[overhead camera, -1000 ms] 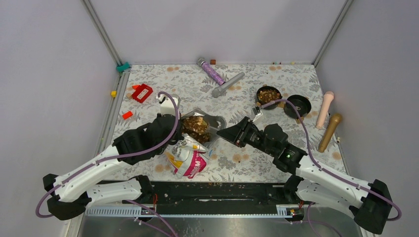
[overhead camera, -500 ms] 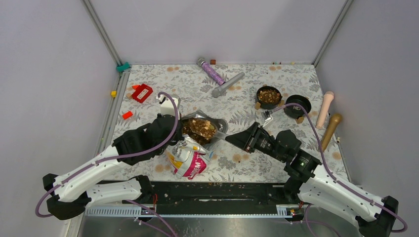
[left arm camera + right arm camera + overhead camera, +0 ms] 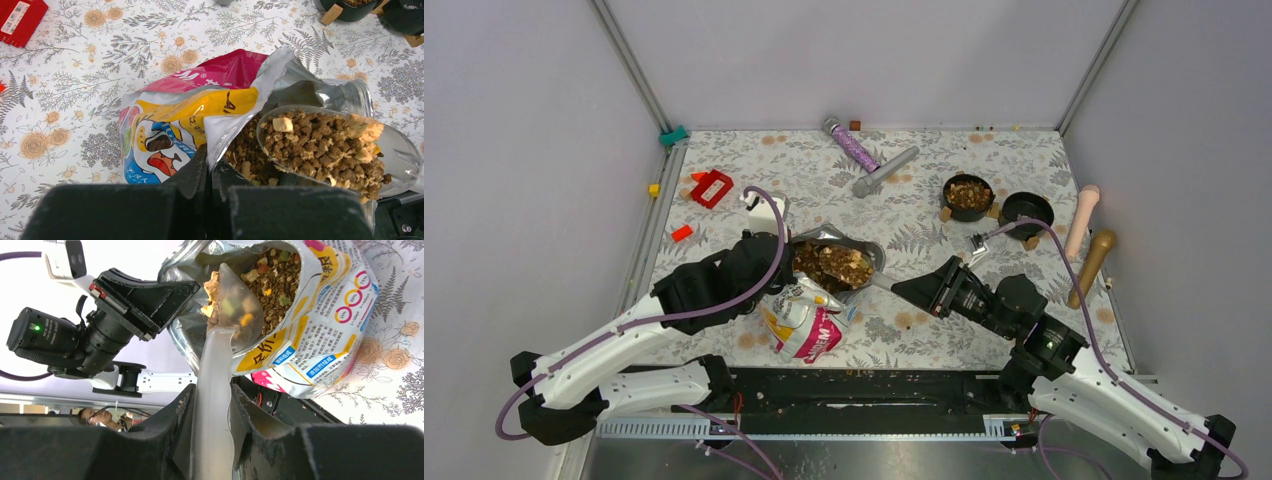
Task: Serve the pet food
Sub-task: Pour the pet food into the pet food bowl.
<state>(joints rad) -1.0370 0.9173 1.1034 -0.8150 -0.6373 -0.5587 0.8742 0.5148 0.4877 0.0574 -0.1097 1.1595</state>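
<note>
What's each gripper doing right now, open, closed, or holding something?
Left gripper: closed, pinching the pet food bag's open edge.
Right gripper: closed on the clear scoop's handle, scoop full of kibble.

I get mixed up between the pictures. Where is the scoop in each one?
Top view: the scoop is in the middle, at the open mouth of the bag.
Left wrist: scoop at lower right, heaped with kibble, over the bag.
Right wrist: scoop at top middle, handle running down into the right gripper.
Shared landmark: the bag shows in all three.
</note>
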